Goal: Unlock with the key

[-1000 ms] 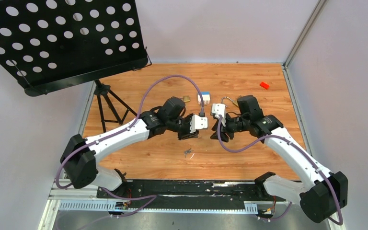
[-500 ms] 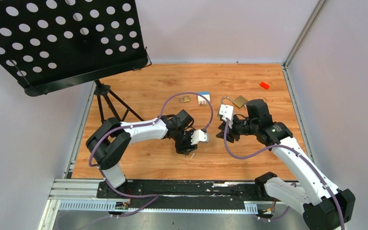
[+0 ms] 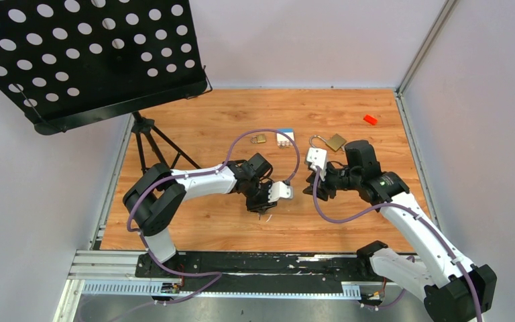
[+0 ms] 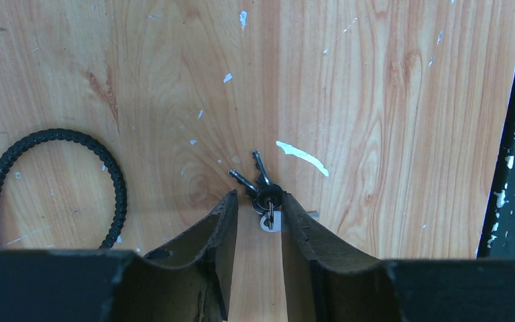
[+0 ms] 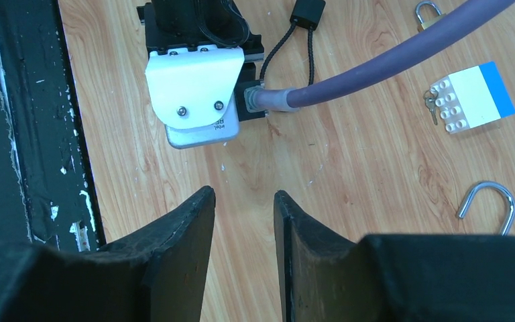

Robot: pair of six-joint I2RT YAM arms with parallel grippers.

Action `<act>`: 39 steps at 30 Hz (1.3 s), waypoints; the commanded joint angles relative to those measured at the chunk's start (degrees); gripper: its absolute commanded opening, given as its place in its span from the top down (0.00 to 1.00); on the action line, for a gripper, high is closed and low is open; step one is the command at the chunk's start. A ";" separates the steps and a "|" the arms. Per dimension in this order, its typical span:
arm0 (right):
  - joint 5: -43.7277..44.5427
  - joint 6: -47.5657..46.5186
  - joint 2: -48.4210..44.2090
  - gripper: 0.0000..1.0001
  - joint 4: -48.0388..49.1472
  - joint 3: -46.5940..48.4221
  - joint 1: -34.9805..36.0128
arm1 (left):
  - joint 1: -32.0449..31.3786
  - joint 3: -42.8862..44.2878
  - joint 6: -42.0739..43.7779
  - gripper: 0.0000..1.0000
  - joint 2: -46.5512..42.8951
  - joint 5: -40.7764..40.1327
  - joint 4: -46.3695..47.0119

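You are near the beginning, in my judgement. The key (image 4: 266,194) lies flat on the desk (image 4: 389,100), on a small ring together with other keys. Your left hand (image 4: 258,204) is low over it, the fingers partly open, one on each side of the ring. I do not see a firm grip yet. Your right hand (image 5: 244,215) is also partly open and holds nothing. The large brass padlock (image 3: 336,141) lies beyond the right arm, and it is unlocked. What is left: to lift the key, bring it to the lock and turn it. The desk is pale wood with white chips. Grey walls close the room, and a black perforated stand (image 3: 87,54) is at the back left.
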 commanded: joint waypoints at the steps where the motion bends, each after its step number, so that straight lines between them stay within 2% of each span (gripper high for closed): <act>1: -0.07 -0.45 -0.61 0.62 0.70 -0.01 -0.37 | -0.63 -0.27 1.07 0.63 -0.47 -0.26 -2.41; 9: -0.11 -0.29 -0.18 0.62 0.73 0.07 -0.37 | -0.58 -2.05 1.48 0.57 -3.30 -2.34 -2.64; 12: -0.16 -0.11 0.12 0.62 0.91 0.13 -0.37 | -0.76 -2.38 1.56 0.63 -3.83 -2.77 -2.58; 19: -0.45 0.24 0.63 0.62 1.20 0.74 -0.37 | -0.89 -1.95 1.58 0.89 -3.91 -1.62 -2.44; 24: -1.02 0.72 1.11 0.62 1.85 1.93 -0.40 | -0.81 -1.06 1.40 0.99 -6.02 -0.19 -2.15; 29: -1.72 1.22 1.19 0.62 2.69 2.95 -0.44 | -0.14 0.36 0.83 1.00 -7.97 1.93 -2.24; 35: -2.43 2.27 0.60 0.62 4.50 3.58 -0.37 | 4.27 2.55 -1.64 1.00 -11.48 9.99 -2.83; 39: -8.69 2.27 3.37 0.61 4.83 4.98 -0.39 | 6.61 5.58 -3.64 1.00 -14.20 16.75 -3.78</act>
